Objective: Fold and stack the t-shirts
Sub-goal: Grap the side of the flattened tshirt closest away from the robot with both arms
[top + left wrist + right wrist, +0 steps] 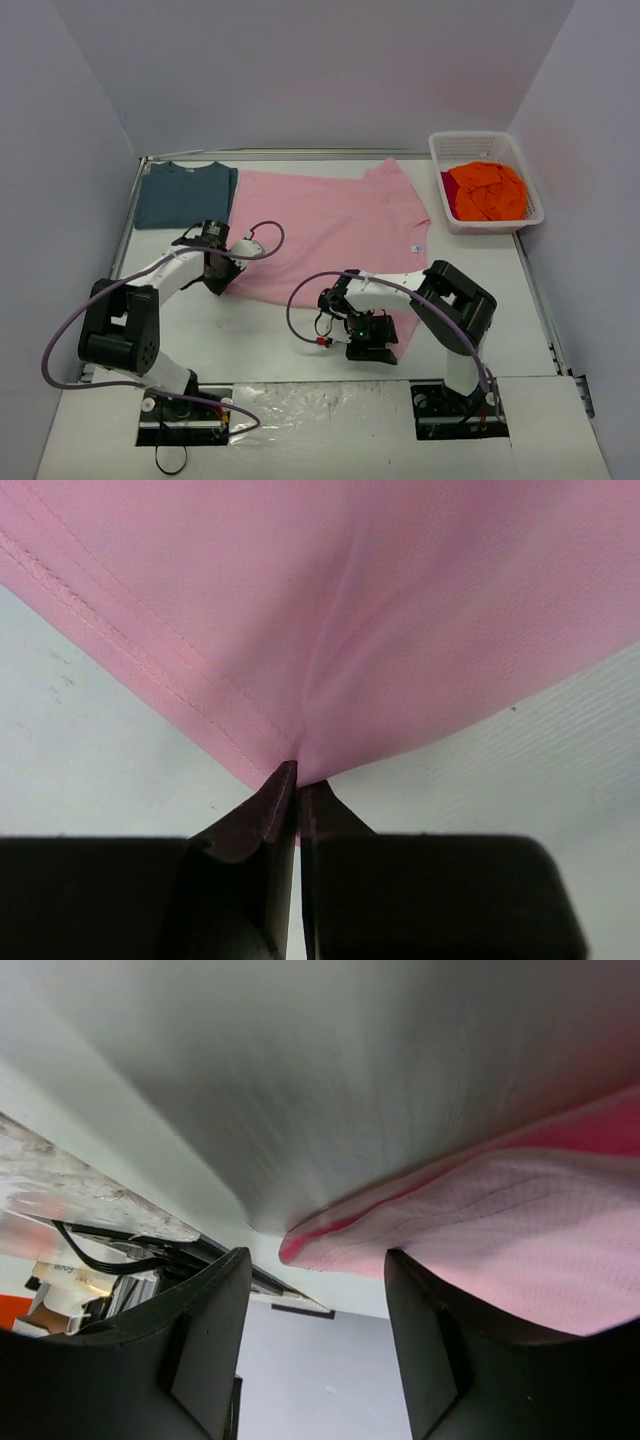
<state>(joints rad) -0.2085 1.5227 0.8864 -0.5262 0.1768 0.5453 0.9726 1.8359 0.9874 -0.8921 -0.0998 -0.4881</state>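
Pinching a hemmed corner of the light pink cotton t-shirt [400, 620], the left tool [297, 780] has its two dark fingers pressed together on the cloth, with only a sliver of gap below the tips, and creases fan out from that spot into the fabric. Seen from above, the left tool [215, 270] sits at the shirt's near-left edge, low over the white desk [270, 340]. The right tool [318, 1290] stands with its fingers well apart and nothing clamped between them. A folded edge of the pink shirt [480, 1220] lies just beyond the gap, closer to the right-hand finger, and the picture there is streaked with blur. From above, the right tool [365, 340] is at the shirt's near-right edge. The pink shirt [330, 230] is spread mostly flat across the middle of the desk, with one short sleeve pointing to the far side. A dark teal-blue cotton t-shirt [185, 195] lies flat at the far left, its edge touching the pink one. An orange t-shirt [485, 190] is bunched up inside the white plastic mesh basket [470, 140] at the far right corner.
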